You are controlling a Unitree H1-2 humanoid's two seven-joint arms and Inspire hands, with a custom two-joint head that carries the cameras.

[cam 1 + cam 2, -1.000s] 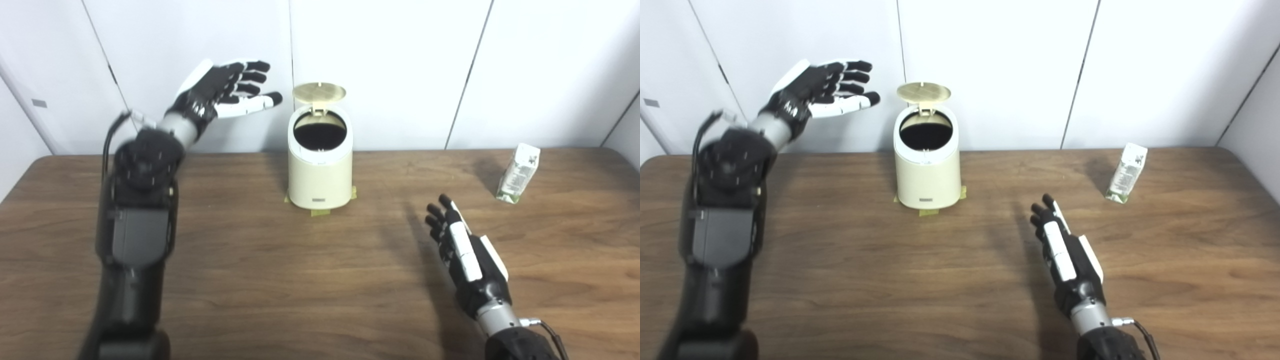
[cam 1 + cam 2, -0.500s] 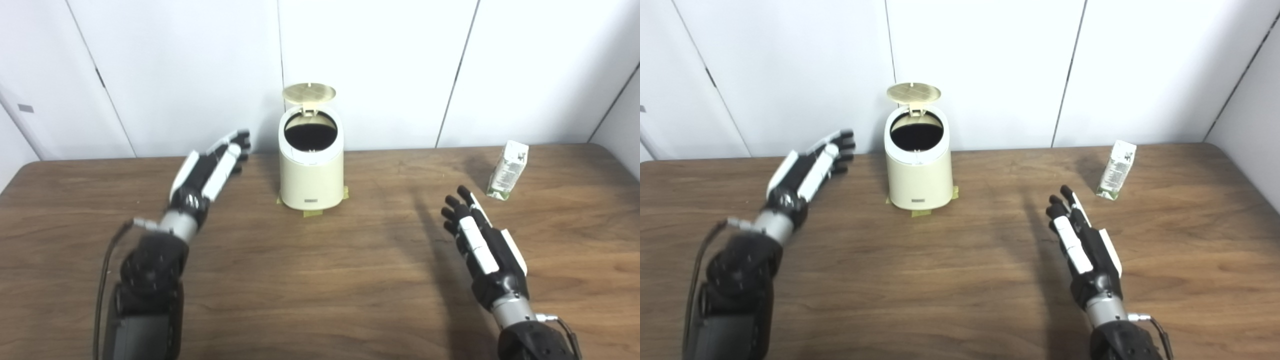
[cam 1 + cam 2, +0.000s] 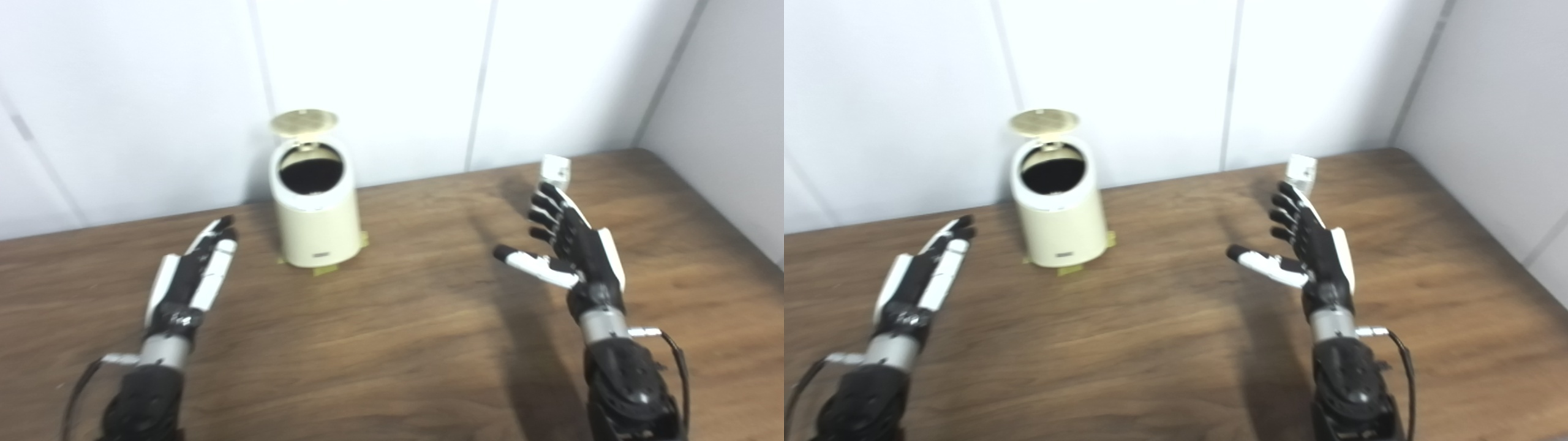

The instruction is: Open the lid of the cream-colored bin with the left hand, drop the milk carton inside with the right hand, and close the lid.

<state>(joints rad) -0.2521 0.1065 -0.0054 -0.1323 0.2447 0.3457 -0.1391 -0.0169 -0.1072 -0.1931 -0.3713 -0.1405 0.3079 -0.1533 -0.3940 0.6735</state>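
Though mostly hidden behind the right robot hand (image 3: 572, 245), standing upper right of centre on the desk (image 3: 398, 343): one milk carton (image 3: 555, 169), probably light, thin-walled, easily crushed and a little slick; best pinched gently across the two broad sides at mid-height. Spread wide with thumb out and holding nothing, that right robot hand, just short of the carton; held above the desk at lower left, fingers straight and empty, the left robot hand (image 3: 193, 278). Counted: one cream-colored bin (image 3: 315, 211) at upper centre-left, one lid (image 3: 304, 120) tipped up, mouth open.
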